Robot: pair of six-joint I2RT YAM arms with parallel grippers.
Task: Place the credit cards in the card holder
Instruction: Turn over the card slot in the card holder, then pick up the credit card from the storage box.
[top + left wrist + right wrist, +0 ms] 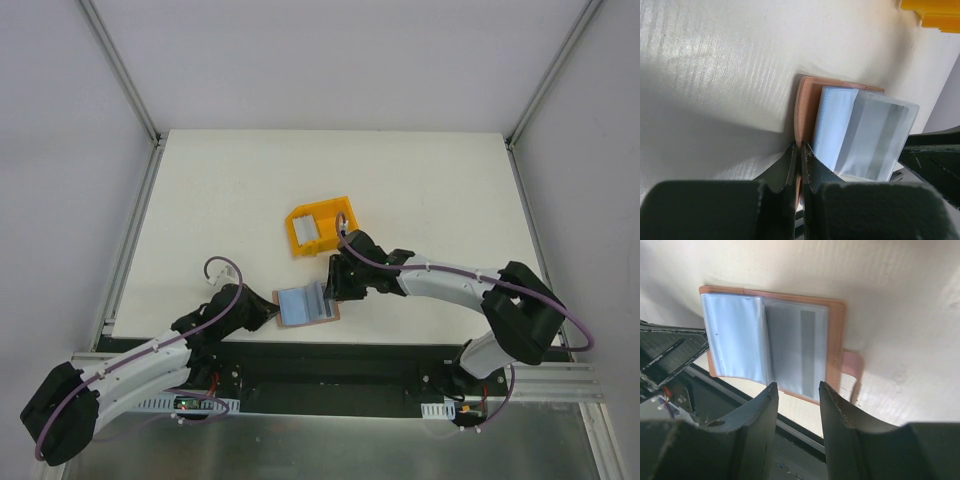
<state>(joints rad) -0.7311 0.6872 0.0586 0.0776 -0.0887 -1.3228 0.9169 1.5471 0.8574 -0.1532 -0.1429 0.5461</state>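
Fingers [812, 172] of the left gripper [263, 316] are pinched tight on the left edge of the card holder [306, 305], with the brown leather caught between the two pads. The holder lies open on the white table [420, 190], close to the near edge and just ahead of the arm bases. Clear plastic sleeves [840, 125] rise from its spine, and one leaf stands partly lifted rather than lying flat. One credit card [800, 347], grey with a darker stripe, sits inside the right-hand sleeve. A pinkish tab clasp [852, 364] sticks out from the holder's right edge and rests on the table. The right gripper [796, 400] hangs over the right half of the holder. Its fingers [840, 420] are moderately parted with nothing between them. Whether the tips touch the sleeves or sit just above them I cannot tell. The two grippers are near each other, one at each side of the holder, and apart. A yellow bin [342, 212] sits just beyond the holder toward the table's middle, not touching it. More pale credit cards [305, 232] stand on edge in the bin's left part; I cannot tell how many.
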